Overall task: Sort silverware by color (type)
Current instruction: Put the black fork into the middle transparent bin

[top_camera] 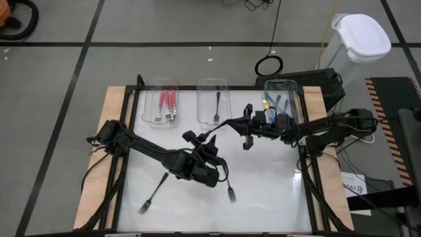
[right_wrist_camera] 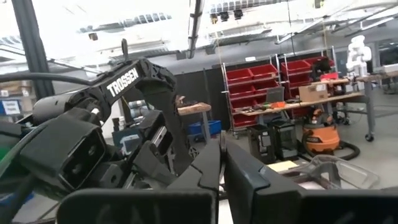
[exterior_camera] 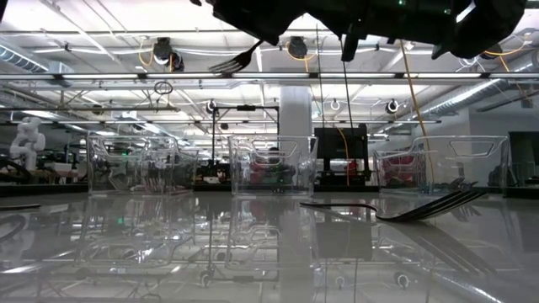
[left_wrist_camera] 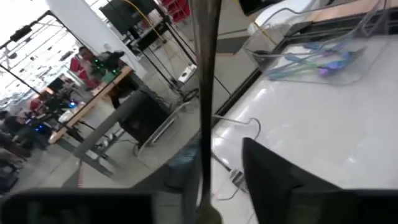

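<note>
Near the table's front edge two black forks point(top_camera: 152, 194) wait unsorted. Mid-table we appear to be handing a black fork point(top_camera: 220, 126) across: the left gripper point(top_camera: 199, 139) seems parted, while the right gripper point(top_camera: 248, 125) is clamped on it. Behind, three trays point(top_camera: 212, 84) hold sorted colours.

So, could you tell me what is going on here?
Both arms meet above mid-table: the right gripper has its jaws shut on a black fork, with the left gripper at its other end, seemingly a handover. Red forks, a single black fork and blue forks lie in separate trays; two black forks lie loose on the table.
</note>
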{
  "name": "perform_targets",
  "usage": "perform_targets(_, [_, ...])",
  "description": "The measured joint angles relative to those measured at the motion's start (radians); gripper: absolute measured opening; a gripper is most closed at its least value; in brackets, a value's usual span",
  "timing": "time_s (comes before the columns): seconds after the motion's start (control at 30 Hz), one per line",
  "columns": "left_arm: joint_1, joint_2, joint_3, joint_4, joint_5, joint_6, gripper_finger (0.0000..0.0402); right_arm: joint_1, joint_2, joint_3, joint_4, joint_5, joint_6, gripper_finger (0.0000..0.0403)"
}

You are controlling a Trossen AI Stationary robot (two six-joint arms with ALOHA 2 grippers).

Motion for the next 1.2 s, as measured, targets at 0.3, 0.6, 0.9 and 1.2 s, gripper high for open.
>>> perform_targets(0.3, [-0.023, -0.023, 0.006, -0.014, 0.097, 0.0, 0.0205, -0.142, 0.0, 0.076, -0.14, -0.192, 0.009, 0.0002])
perform_targets(0.6, [-0.085, -0.084, 0.006, -0.159, 0.104, -0.118, 0.0208, -0.239, 0.0, 0.233, -0.382, -0.337, -0.097, 0.0001])
perform_targets(0.9, [-0.17, -0.118, -0.014, -0.329, 0.103, -0.311, 0.0208, -0.381, -0.001, 0.245, -0.405, -0.478, -0.105, 0.0001])
perform_targets(1.2, [-0.213, -0.117, -0.034, -0.305, 0.178, -0.196, 0.0208, -0.532, 0.082, 0.278, -0.403, -0.698, -0.051, 0.0001])
